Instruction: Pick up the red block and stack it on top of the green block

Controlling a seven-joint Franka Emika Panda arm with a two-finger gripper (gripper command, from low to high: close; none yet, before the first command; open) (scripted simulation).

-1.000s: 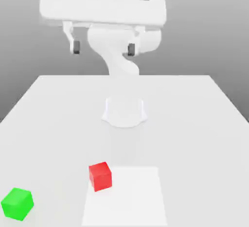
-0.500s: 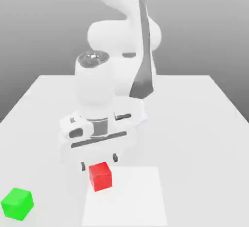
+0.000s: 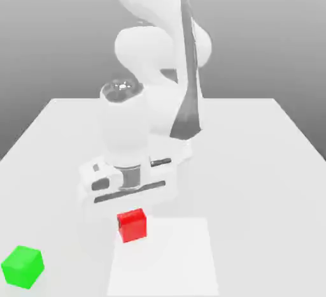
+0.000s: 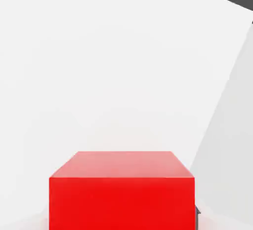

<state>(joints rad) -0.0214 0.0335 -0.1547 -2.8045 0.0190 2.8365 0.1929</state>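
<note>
The hand is set directly over the red block; its grip cannot be told. The green block, near the tabletop corner, must be approached squarely.

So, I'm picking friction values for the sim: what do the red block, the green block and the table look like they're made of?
Red block: flat, even colour, sharp edges, no grain or highlight; a matte painted or plastic look.
Green block: the same uniform matte look, so likely the same material.
Table: smooth plain white, faint soft sheen, no texture; laminate or plastic perhaps.
As renders, none of this settles the real material.
</note>
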